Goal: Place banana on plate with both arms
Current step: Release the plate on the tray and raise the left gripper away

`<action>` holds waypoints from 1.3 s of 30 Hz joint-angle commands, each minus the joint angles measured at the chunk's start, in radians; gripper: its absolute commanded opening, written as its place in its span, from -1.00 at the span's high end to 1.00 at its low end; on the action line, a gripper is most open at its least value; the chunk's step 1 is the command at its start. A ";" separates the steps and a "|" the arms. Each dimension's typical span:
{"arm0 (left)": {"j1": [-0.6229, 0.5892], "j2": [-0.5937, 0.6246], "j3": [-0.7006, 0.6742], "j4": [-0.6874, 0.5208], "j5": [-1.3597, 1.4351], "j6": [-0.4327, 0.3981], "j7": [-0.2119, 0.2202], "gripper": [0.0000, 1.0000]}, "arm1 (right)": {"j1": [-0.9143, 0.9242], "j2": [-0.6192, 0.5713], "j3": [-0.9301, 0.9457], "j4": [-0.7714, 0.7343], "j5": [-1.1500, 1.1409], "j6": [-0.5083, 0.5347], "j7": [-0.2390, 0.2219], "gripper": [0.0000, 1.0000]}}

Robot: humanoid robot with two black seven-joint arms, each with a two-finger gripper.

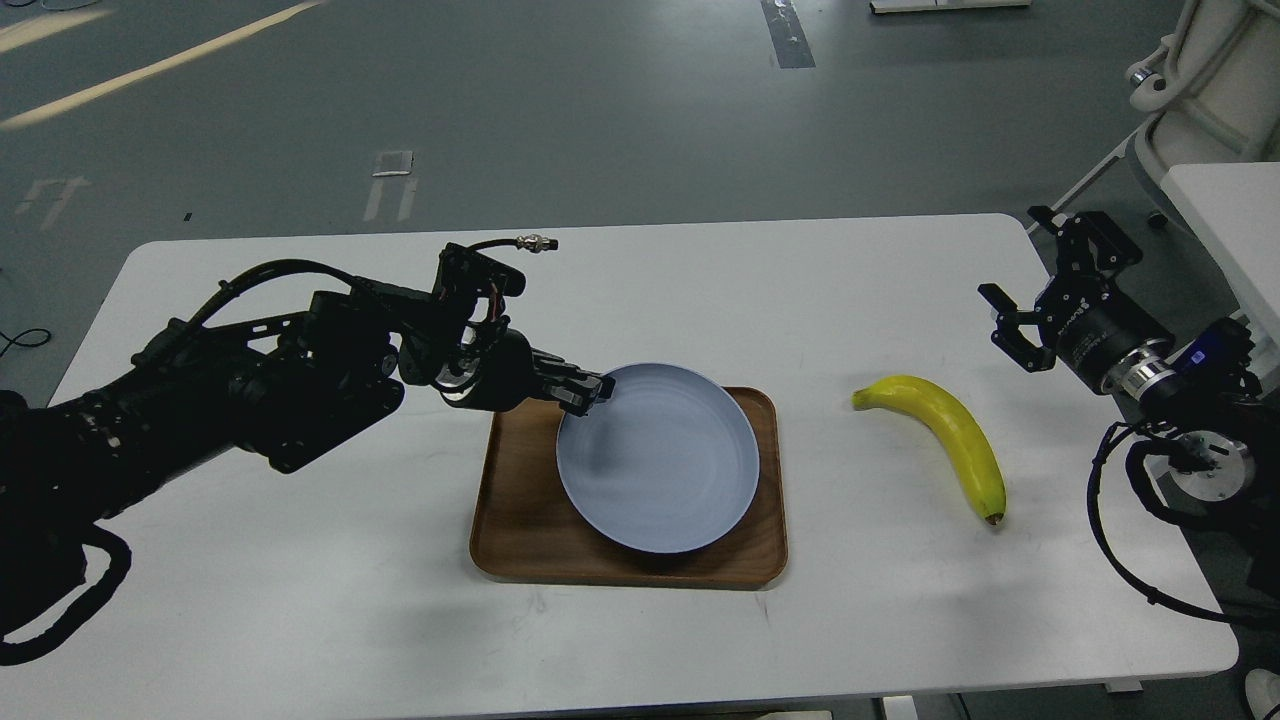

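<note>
The pale blue plate is over the brown wooden tray, on the tray's right half. My left gripper is shut on the plate's upper left rim. I cannot tell whether the plate rests on the tray or hangs just above it. The yellow banana lies on the white table to the right of the tray, green stem end to the upper left, dark tip to the lower right. My right gripper is open and empty, above the table's right edge, up and to the right of the banana.
The white table carries the tray in the middle. A second white table edge and a white machine base stand at the far right. Black cables hang from my right arm near the table's right edge.
</note>
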 commanded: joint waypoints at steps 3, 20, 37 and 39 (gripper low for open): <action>0.014 -0.021 0.002 0.040 -0.005 0.001 0.000 1.00 | 0.000 -0.001 0.000 0.000 0.000 0.000 0.000 -1.00; -0.012 0.006 -0.015 0.004 -0.196 0.001 0.000 -0.96 | -0.002 -0.029 0.000 0.009 0.000 0.000 0.000 -1.00; 0.241 0.341 -0.283 -0.016 -1.493 -0.106 0.000 -0.96 | 0.009 -0.079 -0.029 0.060 -0.052 0.000 0.000 -1.00; 0.306 0.344 -0.354 -0.009 -1.493 -0.106 0.000 -0.96 | 0.027 -0.145 -0.061 0.109 -0.142 0.000 0.000 -1.00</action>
